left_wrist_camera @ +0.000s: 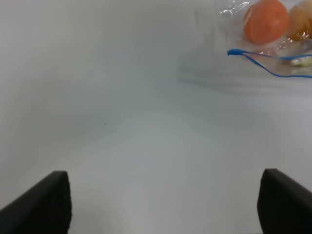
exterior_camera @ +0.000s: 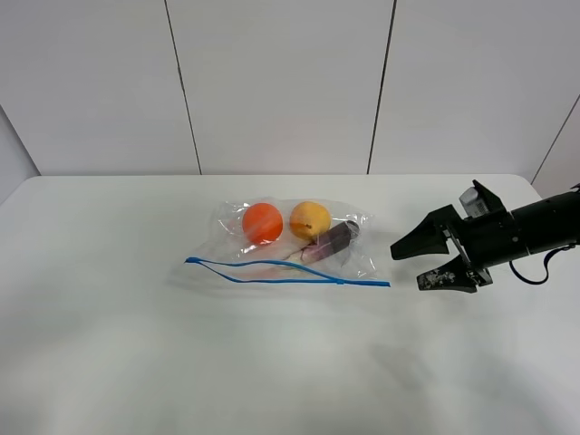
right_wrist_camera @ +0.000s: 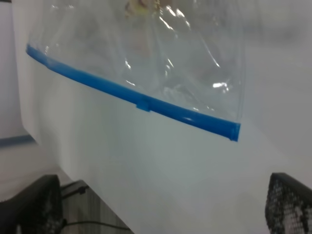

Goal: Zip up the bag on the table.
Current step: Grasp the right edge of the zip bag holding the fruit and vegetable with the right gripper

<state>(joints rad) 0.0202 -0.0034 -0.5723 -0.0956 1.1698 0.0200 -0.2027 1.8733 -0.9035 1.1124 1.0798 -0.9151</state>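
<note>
Lying on the surface [exterior_camera: 109, 344], the bag [exterior_camera: 283, 256] is unzipped; right fingers [exterior_camera: 422, 240] beside it and left fingers [left_wrist_camera: 44, 204] spread empty.

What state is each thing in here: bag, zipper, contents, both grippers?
bag, lying flat on the table, not fully zipped.
blue zipper strip, tracks parted on the exterior view's left, joined on its right.
orange item, yellow item, purple item, inside the bag.
left gripper, open, empty, apart from the bag.
right gripper, open, empty, just off the bag's right end.
</note>
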